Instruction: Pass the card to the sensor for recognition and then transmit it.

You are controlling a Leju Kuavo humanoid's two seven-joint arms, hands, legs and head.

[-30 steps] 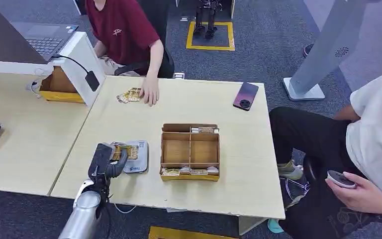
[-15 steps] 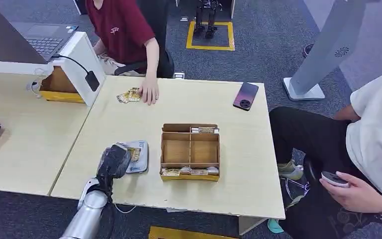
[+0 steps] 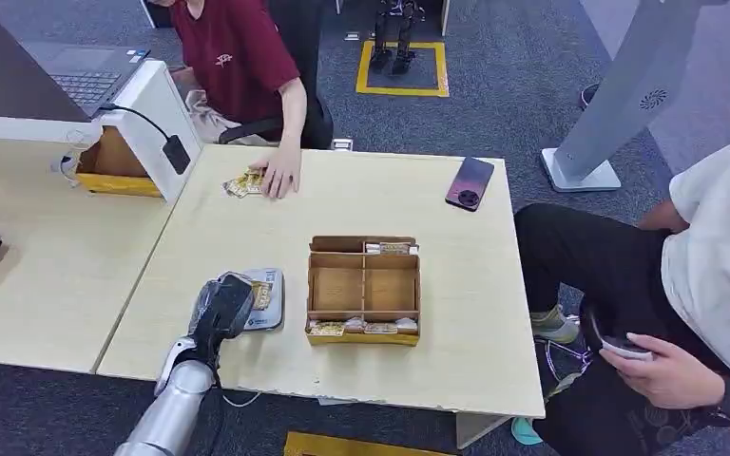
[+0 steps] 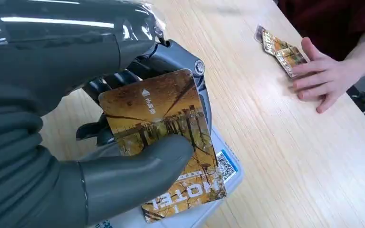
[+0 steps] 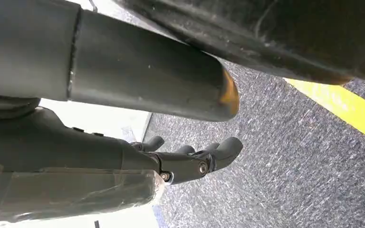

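My left hand [image 3: 219,310] is at the near left of the table and pinches a golden-brown picture card [image 4: 158,115] between thumb and fingers. The card [image 3: 260,295] lies flat just over the grey-white sensor pad [image 3: 272,281], whose blue QR label [image 4: 225,165] shows under the card's far edge. I cannot tell whether the card touches the pad. My right hand [image 5: 197,159] hangs beside my body over the carpet, fingers loosely apart and holding nothing.
A wooden box [image 3: 363,249] with compartments stands right of the sensor, cards in its front and back slots. A person in red rests a hand [image 3: 280,176] on loose cards [image 3: 245,183] at the far side. A phone [image 3: 469,182] lies far right. Another person sits at the right.
My left hand has moved down a little, and tipped the card down over the sensor pad. The seated person's hand at the right has moved slightly left.
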